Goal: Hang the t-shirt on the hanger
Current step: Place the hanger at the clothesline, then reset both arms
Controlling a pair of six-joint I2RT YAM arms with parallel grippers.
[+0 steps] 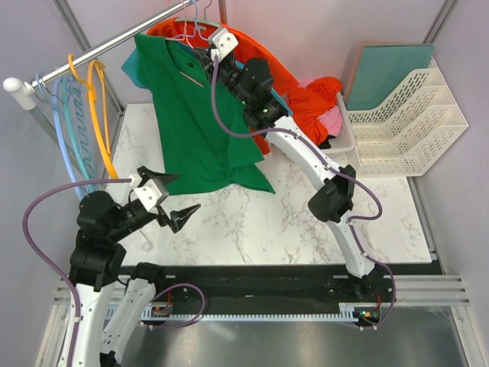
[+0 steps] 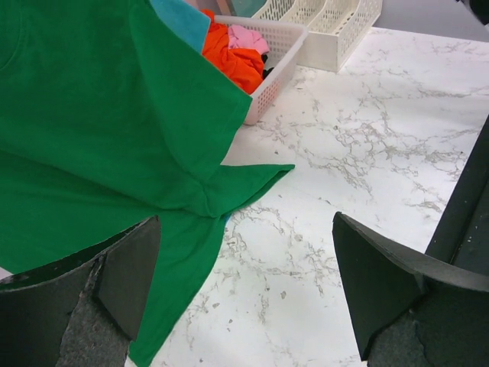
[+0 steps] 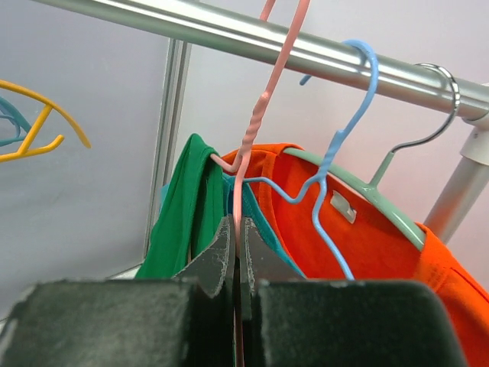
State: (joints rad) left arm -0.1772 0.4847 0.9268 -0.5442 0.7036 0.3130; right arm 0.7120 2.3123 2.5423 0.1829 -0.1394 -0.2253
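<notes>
Pink hanger (image 3: 256, 115) stood hook-up, right pincer (image 3: 238, 233) clamped on its shoulder; green t-shirt (image 1: 191, 130) hung lengthwise below; left pincer (image 1: 186, 192) gaped.

Marble table (image 1: 252, 229) w/ t-shirt (image 1: 233, 173) hem, basket (image 1: 346, 126) & file trays (image 1: 416, 122).

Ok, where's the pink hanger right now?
In the right wrist view the pink hanger is at centre, one shoulder pinched in the right gripper below the metal rail, green t-shirt on its left, light blue hanger on its right.
</notes>
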